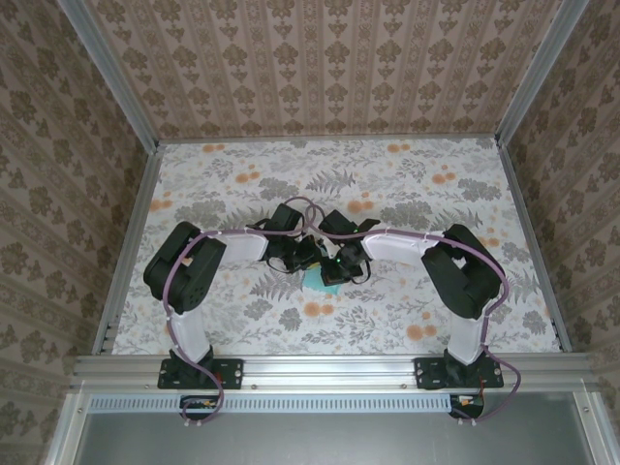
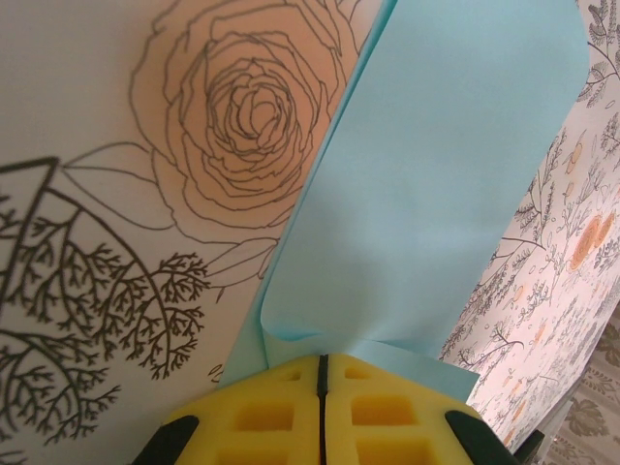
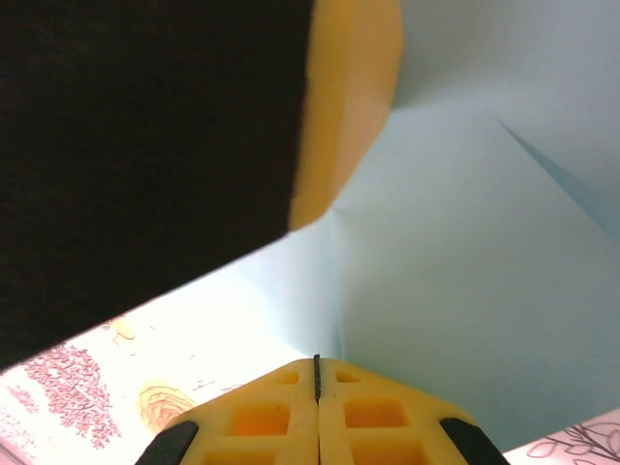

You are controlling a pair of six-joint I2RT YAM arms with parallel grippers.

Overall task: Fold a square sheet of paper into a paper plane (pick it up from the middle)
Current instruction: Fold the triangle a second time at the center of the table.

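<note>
The light turquoise sheet of paper (image 1: 316, 282) is held between both grippers at the middle of the table, just above the floral tabletop (image 1: 407, 184). In the left wrist view the sheet of paper (image 2: 436, 194) curls over on itself, and its near edge runs into the closed yellow pads of my left gripper (image 2: 323, 360). In the right wrist view a creased stretch of the sheet of paper (image 3: 465, 271) rises from the closed pads of my right gripper (image 3: 317, 363). The left gripper's black and yellow finger (image 3: 349, 97) is close at the upper left. From above, my left gripper (image 1: 302, 260) and right gripper (image 1: 339, 266) nearly touch.
Patterned walls (image 1: 320, 58) enclose the table on three sides, with aluminium rails (image 1: 131, 242) along its edges. Both arms bend inward from their bases (image 1: 199, 370) at the near edge. Open tabletop lies behind and to either side of the grippers.
</note>
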